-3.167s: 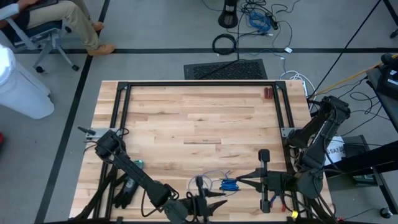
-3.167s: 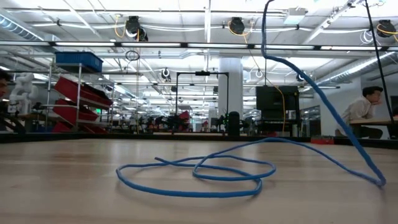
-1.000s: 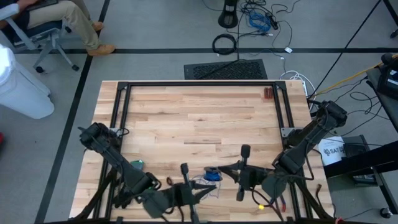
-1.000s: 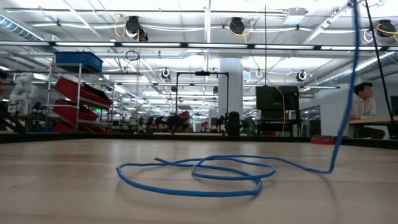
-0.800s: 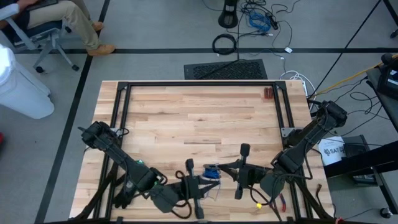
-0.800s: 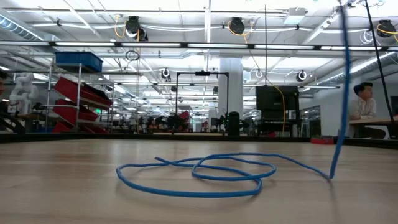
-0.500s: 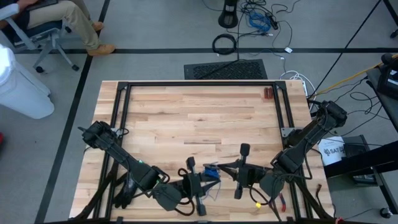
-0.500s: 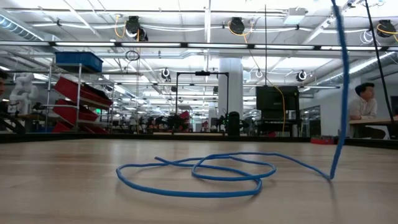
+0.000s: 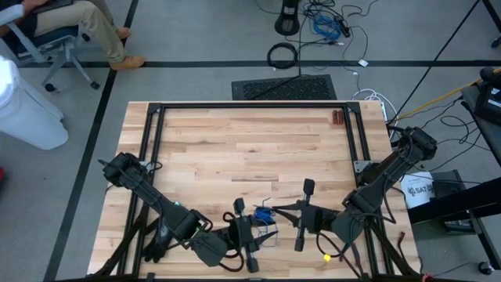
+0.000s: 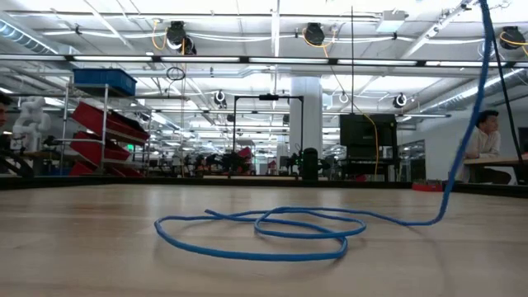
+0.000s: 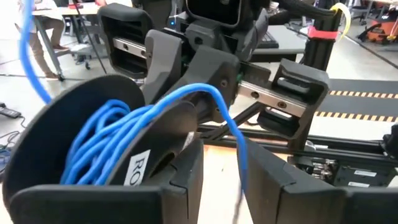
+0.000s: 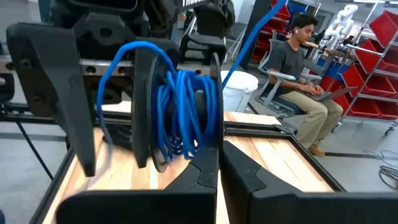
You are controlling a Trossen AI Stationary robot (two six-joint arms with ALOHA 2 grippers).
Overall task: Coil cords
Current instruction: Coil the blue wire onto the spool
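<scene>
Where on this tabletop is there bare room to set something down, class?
The wood is bare from the far frame bar down past the middle, between the side rails. The near edge is crowded: the left gripper, the right gripper and the blue cord meet there, with loose loops on the wood.

The table is a light wooden butcher-block top with a black frame running along its far edge and down both sides. A small dark red object lies near the far right corner. Loose loops of blue cord lie flat on the wood near the front edge, one end rising off the surface, and a black glove lies at the front left corner.
</scene>
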